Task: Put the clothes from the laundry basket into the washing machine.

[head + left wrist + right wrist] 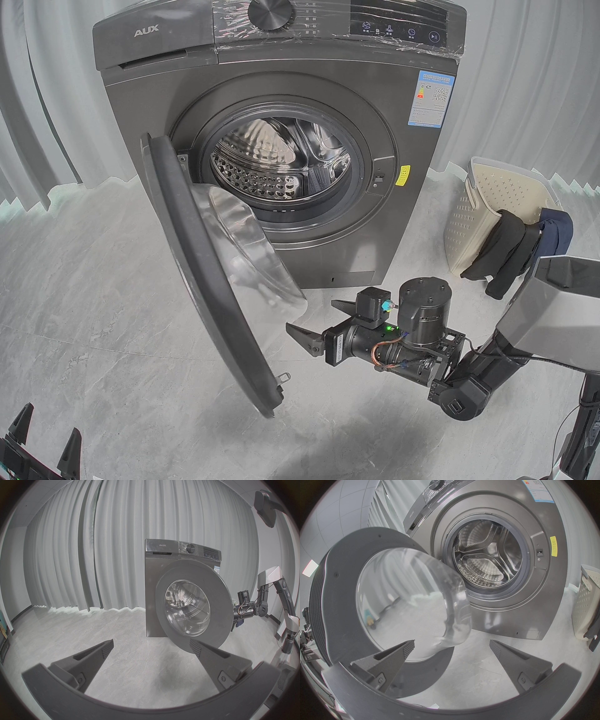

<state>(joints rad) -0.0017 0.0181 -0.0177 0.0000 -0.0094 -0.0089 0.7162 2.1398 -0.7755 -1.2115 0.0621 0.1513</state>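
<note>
The washing machine stands with its door swung wide, the steel drum open to view. To its right on the floor, the pale laundry basket stands upright, with dark and navy clothes draped over its rim. The right gripper hangs low before the machine, near the door's glass bulge, fingers spread wide and holding nothing. The left gripper sits well apart to the left, fingers wide too.
</note>
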